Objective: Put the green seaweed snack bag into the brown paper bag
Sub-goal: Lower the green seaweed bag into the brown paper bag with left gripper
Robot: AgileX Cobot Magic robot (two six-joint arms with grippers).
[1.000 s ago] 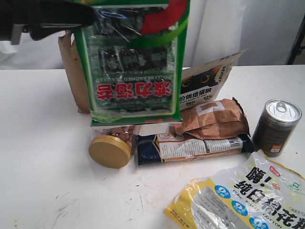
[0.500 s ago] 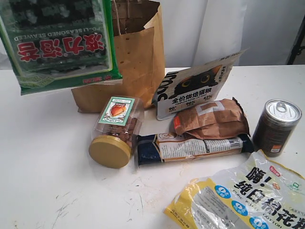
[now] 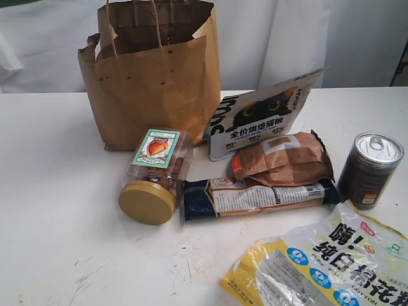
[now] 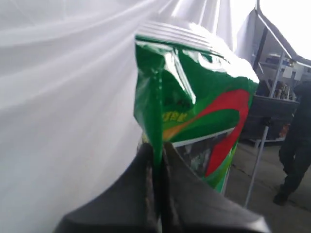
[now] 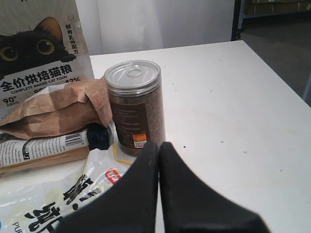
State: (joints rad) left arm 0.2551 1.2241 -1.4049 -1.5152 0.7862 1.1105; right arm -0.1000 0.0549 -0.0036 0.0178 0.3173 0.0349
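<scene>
Nearest the exterior camera, a yellow-and-clear cotton-product bag [image 3: 331,268] is lying flat on the white table [image 3: 57,223]. Behind it a jar with a tan lid [image 3: 150,185] is lying on its side beside a dark blue packet [image 3: 255,194], and a metal-topped can [image 3: 370,169] is standing upright. A crumpled brown pouch [image 3: 284,159] is resting on the packet, with a cat-food bag [image 3: 261,115] leaning behind it. Farthest back, the brown paper bag [image 3: 153,89] is standing upright, its mouth gaping, thin string handles rising from the rim and small dark spots dotting its front.

The right tool [image 5: 159,145] is hanging just in front of the can, its fingers pressed together with nothing between them.

The left tool [image 4: 155,150] is pinching a folded edge of the green seaweed snack bag [image 4: 204,111], holding it up against a white curtain [image 4: 63,97]. The snack bag is showing glossy green film, a red-and-yellow swoosh and a ribbed seal at its far end.
</scene>
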